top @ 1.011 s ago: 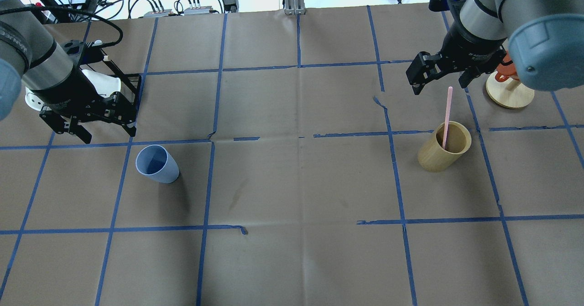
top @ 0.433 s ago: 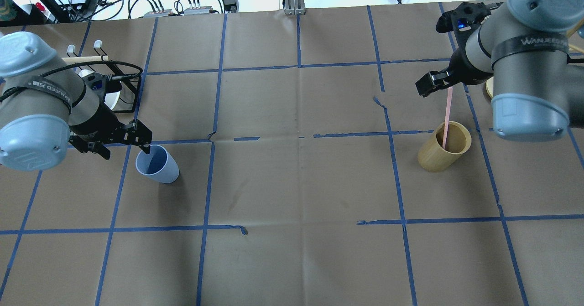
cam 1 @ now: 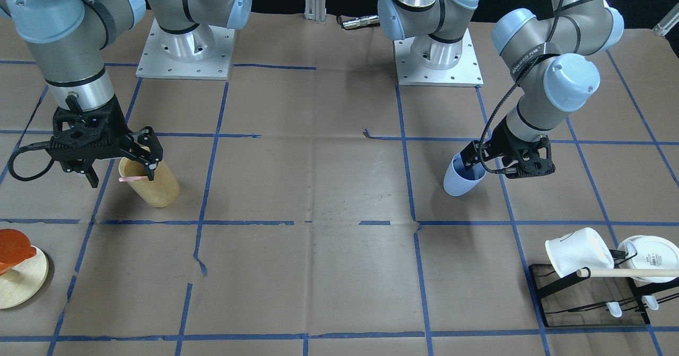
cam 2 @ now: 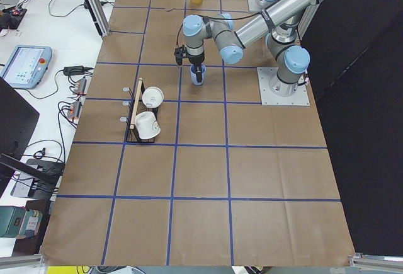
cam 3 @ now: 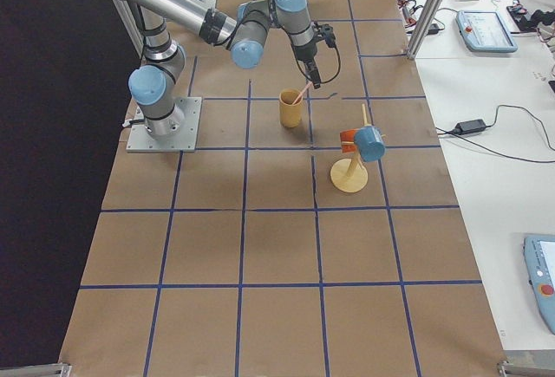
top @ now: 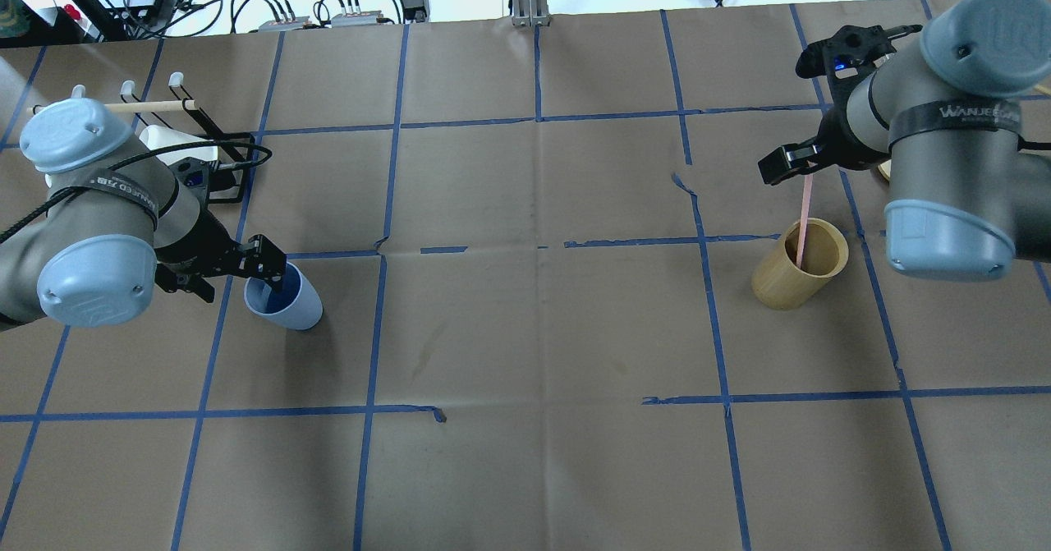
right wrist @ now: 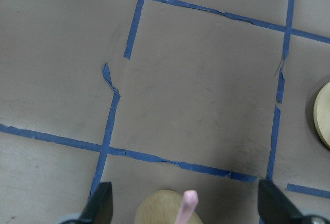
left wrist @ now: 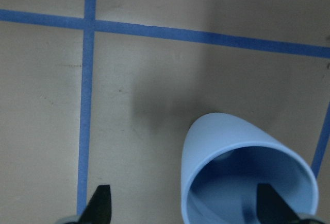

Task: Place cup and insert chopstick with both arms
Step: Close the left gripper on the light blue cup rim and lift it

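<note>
The pale blue cup (top: 294,309) stands upright left of centre; it also shows in the front view (cam 1: 460,182). My left gripper (top: 236,276) is open and straddles the cup's wall. In the left wrist view one fingertip (left wrist: 273,203) is inside the cup (left wrist: 216,147) and the other is outside. The pink chopstick (top: 805,210) leans in a tan wooden cup (top: 792,284) at the right. My right gripper (top: 809,165) is open around the chopstick's top end (right wrist: 187,206), with neither finger touching it.
A black rack (cam 1: 589,297) with white mugs and a wooden dowel (cam 1: 626,272) stands behind my left arm. A round wooden stand (cam 1: 18,279) with an orange piece sits beyond the tan cup. Blue tape lines cross the brown paper.
Both arms have come down. My left gripper moved to the blue cup and put one finger inside it. My right gripper moved over the chopstick's top end.
</note>
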